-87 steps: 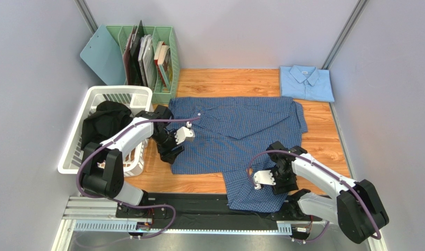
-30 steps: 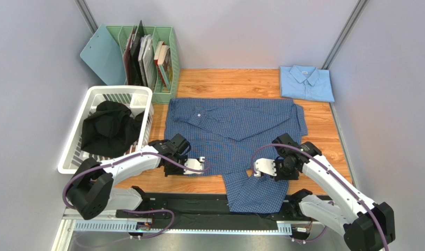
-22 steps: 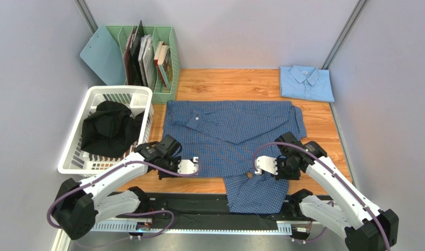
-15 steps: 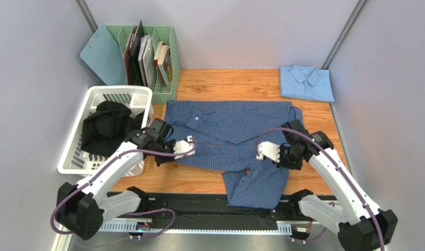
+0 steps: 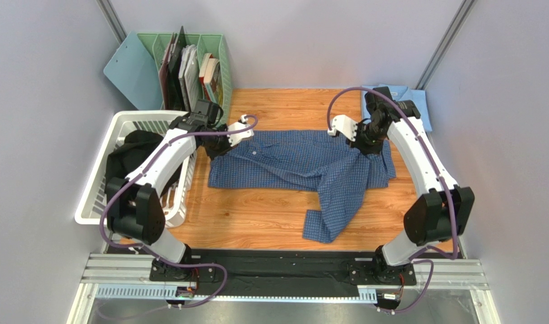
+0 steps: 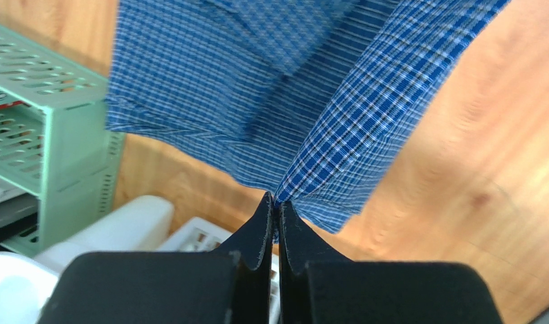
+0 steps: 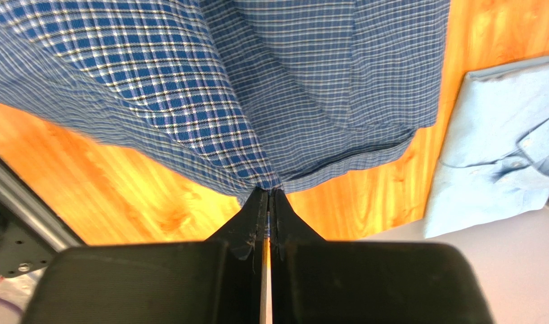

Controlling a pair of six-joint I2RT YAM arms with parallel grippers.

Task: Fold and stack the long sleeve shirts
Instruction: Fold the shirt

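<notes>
The left gripper (image 6: 275, 202) is clamped on the far left edge of the mid-blue checked shirt (image 5: 291, 158), close to the white basket (image 5: 101, 189). The right gripper (image 7: 267, 196) is pinched shut on the far right edge of the same shirt. The shirt lies across the wooden table (image 5: 257, 216), with one sleeve trailing toward the near side. The pale sky-blue shirt (image 7: 493, 148) lies folded at the far right corner.

We look down from high above the near edge over the whole desk (image 5: 257, 216). Our wrist views sit close, sighting along the left pincer (image 6: 274, 202) and right pincer (image 7: 268, 196); all three share the checked shirt (image 5: 291, 158).
</notes>
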